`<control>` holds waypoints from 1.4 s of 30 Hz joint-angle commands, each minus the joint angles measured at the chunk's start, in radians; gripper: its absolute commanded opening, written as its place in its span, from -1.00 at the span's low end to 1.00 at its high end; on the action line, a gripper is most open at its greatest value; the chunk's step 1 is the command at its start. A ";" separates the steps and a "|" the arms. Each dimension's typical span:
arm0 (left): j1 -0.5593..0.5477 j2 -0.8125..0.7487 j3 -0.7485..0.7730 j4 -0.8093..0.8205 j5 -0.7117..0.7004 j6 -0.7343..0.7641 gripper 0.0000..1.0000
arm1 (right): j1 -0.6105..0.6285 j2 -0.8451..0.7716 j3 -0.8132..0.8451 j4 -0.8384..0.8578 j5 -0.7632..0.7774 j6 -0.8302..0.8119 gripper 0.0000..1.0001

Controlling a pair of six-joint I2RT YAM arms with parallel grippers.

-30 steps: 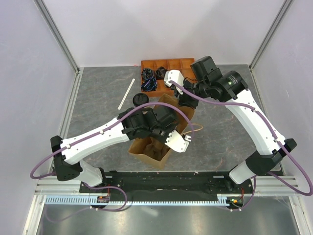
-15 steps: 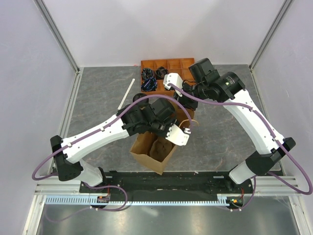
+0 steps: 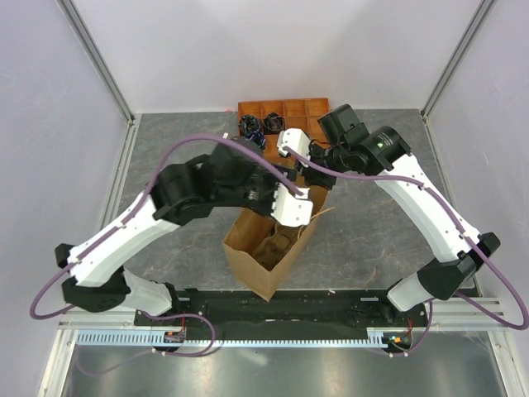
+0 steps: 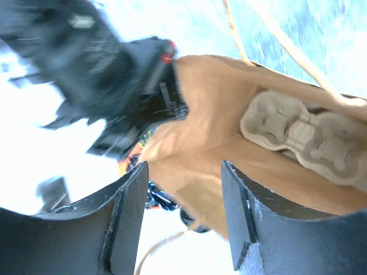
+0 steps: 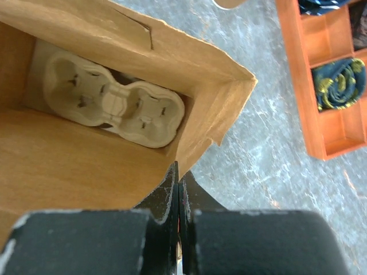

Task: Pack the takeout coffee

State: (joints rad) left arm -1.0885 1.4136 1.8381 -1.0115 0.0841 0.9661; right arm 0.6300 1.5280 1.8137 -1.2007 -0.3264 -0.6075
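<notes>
The brown paper bag (image 3: 254, 266) stands open at mid-table, and the tan cup carrier (image 3: 277, 242) lies on its bottom. Above the bag's far side hangs my left gripper (image 3: 291, 217), open and empty; its fingers (image 4: 129, 220) frame the bag's wall (image 4: 212, 114) and the carrier (image 4: 304, 134). My right gripper (image 3: 314, 184) is shut on the bag's far rim (image 5: 198, 123), with the carrier (image 5: 114, 97) below it. The takeout coffee is hidden under my left arm in the top view. A blurred dark round shape (image 4: 194, 221) shows past the bag's edge.
An orange compartment tray (image 3: 285, 110) with dark bundles sits at the back, just behind the bag and both grippers; one patterned bundle (image 5: 338, 83) shows in the right wrist view. Grey tabletop lies on either side of the bag. The frame posts stand at the corners.
My left gripper has opened and risen out of the bag, and the arm has swung up and back. The right gripper has kept its pinch on the rim.
</notes>
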 commanded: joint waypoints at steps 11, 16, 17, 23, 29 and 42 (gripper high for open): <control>0.259 -0.228 -0.001 0.195 0.182 -0.407 0.57 | -0.210 -0.184 -0.181 0.099 0.044 0.203 -1.00; 0.501 -0.148 0.023 0.148 0.365 -0.628 0.58 | -0.211 -0.250 -0.237 0.047 0.021 0.152 -0.48; 0.566 -0.139 0.015 0.142 0.396 -0.653 0.57 | -0.213 -0.262 -0.238 0.027 0.024 0.140 -0.16; 0.762 -0.071 -0.045 0.114 0.603 -0.800 0.58 | -0.214 -0.261 -0.182 0.007 0.092 0.034 0.73; 0.815 -0.061 -0.149 0.116 0.675 -0.828 0.58 | -0.225 -0.194 -0.064 0.032 0.076 -0.073 0.96; 0.892 -0.050 -0.244 0.129 0.687 -0.868 0.57 | -0.217 -0.071 0.101 0.105 -0.309 -0.334 0.96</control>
State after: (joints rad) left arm -0.2195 1.3674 1.6070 -0.8948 0.7368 0.1474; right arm 0.4065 1.4052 1.8381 -1.1538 -0.4603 -0.8463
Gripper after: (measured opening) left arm 0.786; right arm 0.979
